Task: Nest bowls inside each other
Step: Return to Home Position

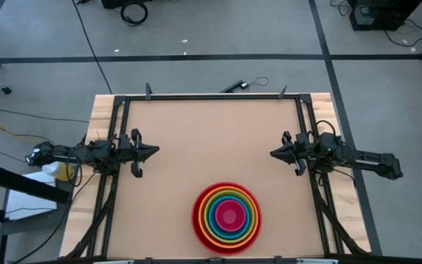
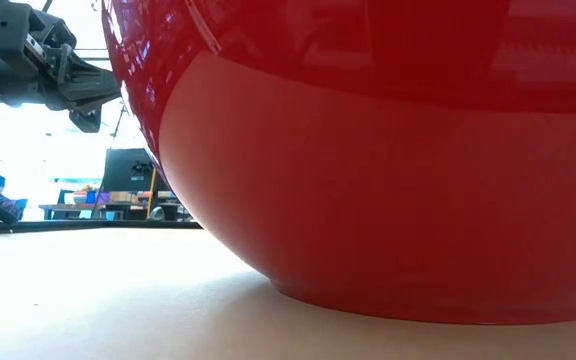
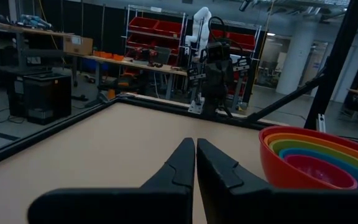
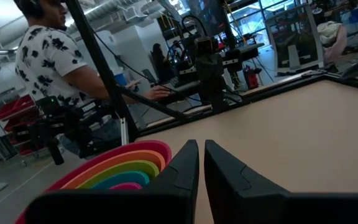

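Note:
The bowls (image 1: pixel 227 218) stand nested near the table's near edge, a little right of centre: the red one outermost, then orange, lime green, blue, and magenta pink in the middle. The red bowl (image 2: pixel 388 150) rests on its base and fills the low view. The stack also shows in the left wrist view as bowls (image 3: pixel 316 158) and in the right wrist view as bowls (image 4: pixel 114 168). My left gripper (image 1: pixel 155 152) hovers shut at the table's left side, pointing level toward the middle. My right gripper (image 1: pixel 273 154) hovers shut at the right side, facing it. Neither touches anything.
A black frame (image 1: pixel 215 97) runs along the table's far edge and down both sides. A person in a patterned shirt (image 4: pixel 51 56) stands beyond the table's left side. The tan tabletop (image 1: pixel 211 139) lies between the two grippers.

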